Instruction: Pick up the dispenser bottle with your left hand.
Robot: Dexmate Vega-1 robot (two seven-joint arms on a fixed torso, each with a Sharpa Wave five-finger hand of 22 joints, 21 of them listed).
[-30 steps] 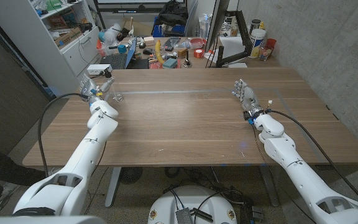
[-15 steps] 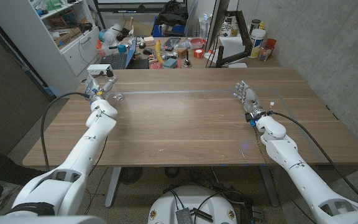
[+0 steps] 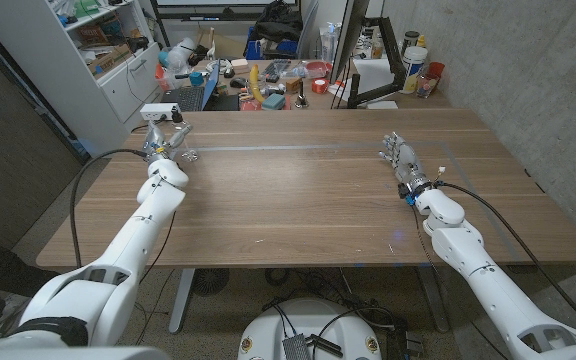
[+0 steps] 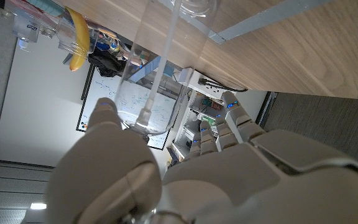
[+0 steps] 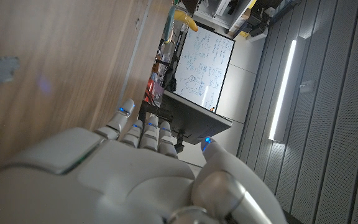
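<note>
The dispenser bottle [image 3: 156, 113] is clear with a black pump top and stands near the table's far left corner. In the left wrist view the bottle [image 4: 146, 74] shows a thin tube inside and sits between the thumb and fingers of my left hand [image 4: 185, 174]. The thumb is right against it, while the fingers [image 4: 229, 121] reach straight out with a gap to the bottle. In the head view my left hand [image 3: 166, 140] is just in front of the bottle. My right hand [image 3: 400, 160] stays at the table's right, fingers apart, holding nothing.
A small clear object [image 3: 190, 155] lies on the wooden table [image 3: 298, 190] just right of my left hand. Behind the far edge are a cluttered bench, a black monitor stand [image 3: 373, 95] and a white shelf unit [image 3: 108, 60] at the left.
My left hand has moved slightly to the right, up to the bottle. My right hand has shifted slightly to the right.
</note>
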